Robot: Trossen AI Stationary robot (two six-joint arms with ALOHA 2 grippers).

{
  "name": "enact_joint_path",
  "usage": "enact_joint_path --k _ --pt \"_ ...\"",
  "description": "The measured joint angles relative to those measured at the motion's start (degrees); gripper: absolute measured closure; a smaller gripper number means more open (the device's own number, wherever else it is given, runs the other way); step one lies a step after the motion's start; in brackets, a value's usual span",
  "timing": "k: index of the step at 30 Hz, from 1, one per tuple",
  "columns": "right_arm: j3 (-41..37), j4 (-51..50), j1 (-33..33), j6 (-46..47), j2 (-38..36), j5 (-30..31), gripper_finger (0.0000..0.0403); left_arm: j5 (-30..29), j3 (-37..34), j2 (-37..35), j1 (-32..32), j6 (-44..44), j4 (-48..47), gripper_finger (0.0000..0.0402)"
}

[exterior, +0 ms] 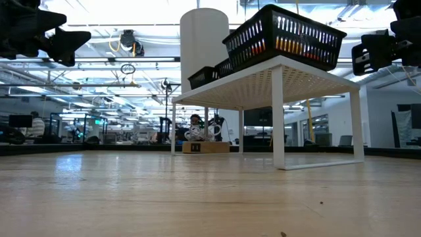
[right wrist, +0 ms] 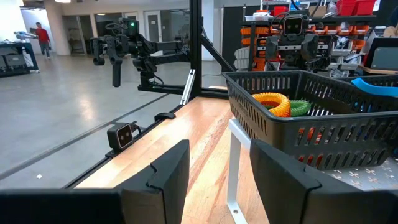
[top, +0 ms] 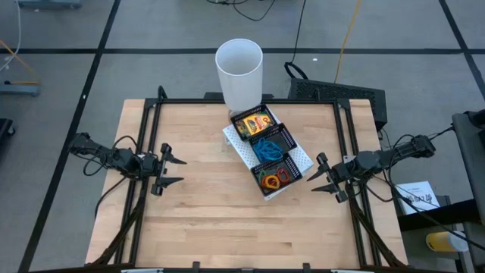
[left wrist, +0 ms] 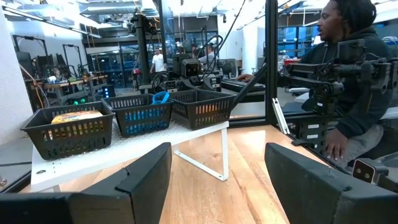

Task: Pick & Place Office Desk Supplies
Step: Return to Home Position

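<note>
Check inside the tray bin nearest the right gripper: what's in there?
Coiled rubber bands lie in it: orange, green and red ones show on top. Those coils and the black mesh wall hide anything lower, so no count is possible.

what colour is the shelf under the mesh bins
White; the perforated metal shelf shows best in low view.

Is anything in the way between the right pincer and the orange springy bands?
Only the mesh wall of the black bin stands between the right pincer and the orange bands; the bin's top is open.
</note>
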Motion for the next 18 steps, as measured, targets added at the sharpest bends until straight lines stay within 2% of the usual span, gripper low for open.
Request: enact_joint_path --k 18 --pt "0.0 0.0 0.01 0.01 0.0 0.0 0.0245 0.02 0.0 0.0 0.02 0.04 0.0 0.0133"
